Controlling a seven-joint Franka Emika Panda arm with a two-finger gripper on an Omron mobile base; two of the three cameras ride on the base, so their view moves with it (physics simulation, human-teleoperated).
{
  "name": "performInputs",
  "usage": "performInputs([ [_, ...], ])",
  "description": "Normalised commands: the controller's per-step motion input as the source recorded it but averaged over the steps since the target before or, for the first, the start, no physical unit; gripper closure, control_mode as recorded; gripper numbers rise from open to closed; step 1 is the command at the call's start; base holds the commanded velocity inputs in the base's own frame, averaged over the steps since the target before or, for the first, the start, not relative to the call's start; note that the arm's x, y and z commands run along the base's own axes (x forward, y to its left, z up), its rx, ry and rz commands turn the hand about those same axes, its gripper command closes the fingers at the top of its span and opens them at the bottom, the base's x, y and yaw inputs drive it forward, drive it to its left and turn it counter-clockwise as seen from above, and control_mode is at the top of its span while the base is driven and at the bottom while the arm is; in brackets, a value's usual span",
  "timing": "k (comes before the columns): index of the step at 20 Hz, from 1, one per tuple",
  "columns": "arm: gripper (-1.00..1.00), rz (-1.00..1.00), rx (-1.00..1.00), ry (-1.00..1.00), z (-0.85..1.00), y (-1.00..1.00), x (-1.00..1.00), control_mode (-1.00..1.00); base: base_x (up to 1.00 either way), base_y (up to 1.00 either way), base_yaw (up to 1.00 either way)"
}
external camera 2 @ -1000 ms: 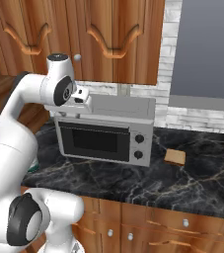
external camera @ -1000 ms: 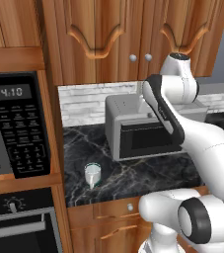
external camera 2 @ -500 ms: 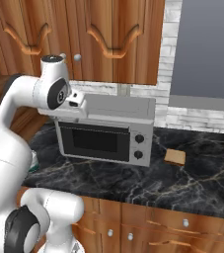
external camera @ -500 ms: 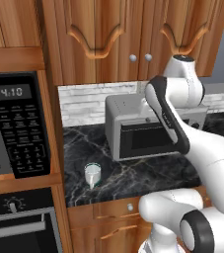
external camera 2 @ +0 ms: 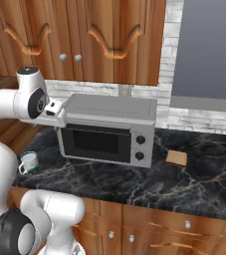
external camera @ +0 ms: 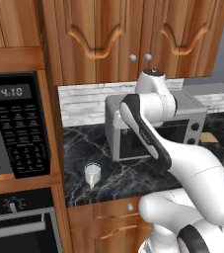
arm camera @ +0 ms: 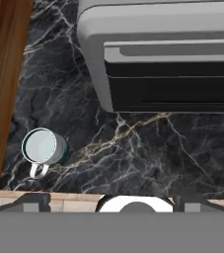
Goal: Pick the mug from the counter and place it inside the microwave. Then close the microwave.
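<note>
The mug [arm camera: 43, 147], white with a teal rim, stands upright on the black marble counter [arm camera: 133, 158] near its wooden front edge, handle toward that edge. It also appears as the mug [external camera: 92, 174] and the mug [external camera 2: 29, 162]. The gripper [arm camera: 116, 201] hangs high above the counter, pointing down, its dark fingertips [arm camera: 34, 200] spread wide with nothing between them. The mug lies off to the left of it in the hand view. The hand [external camera 2: 52, 110] sits by the toaster oven's upper left corner. The microwave [external camera: 19, 123] is built into the wood left of the counter, its keypad and clock showing.
A silver-grey toaster oven [external camera 2: 107, 129] stands at the back of the counter, right of the mug. A small tan slice [external camera 2: 176, 158] lies to its right. A black oven [external camera: 15, 227] sits below the microwave. Wooden cabinets [external camera: 108, 39] hang overhead.
The arm's upper joint has sunk a little and the hand has swung left, toward the toaster oven's left end. The mug has stayed where it was.
</note>
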Motion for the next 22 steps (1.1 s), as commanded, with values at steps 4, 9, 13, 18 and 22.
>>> performInputs([
  [4,-1.00,-0.12,0.00,0.00,-0.43,0.69,0.00,-1.00,0.00,0.00,0.00],
  [9,-1.00,-0.06,0.01,0.05,-0.14,0.52,-0.02,-1.00,0.00,0.00,0.00],
  [13,-1.00,0.00,0.02,0.03,-0.24,0.41,0.00,-1.00,0.00,0.00,0.00],
  [18,-1.00,0.00,0.02,0.03,-0.30,0.27,0.00,-1.00,0.00,0.00,0.00],
  [22,-1.00,0.00,0.00,0.05,-0.40,0.26,0.00,-1.00,0.00,0.00,0.00],
])
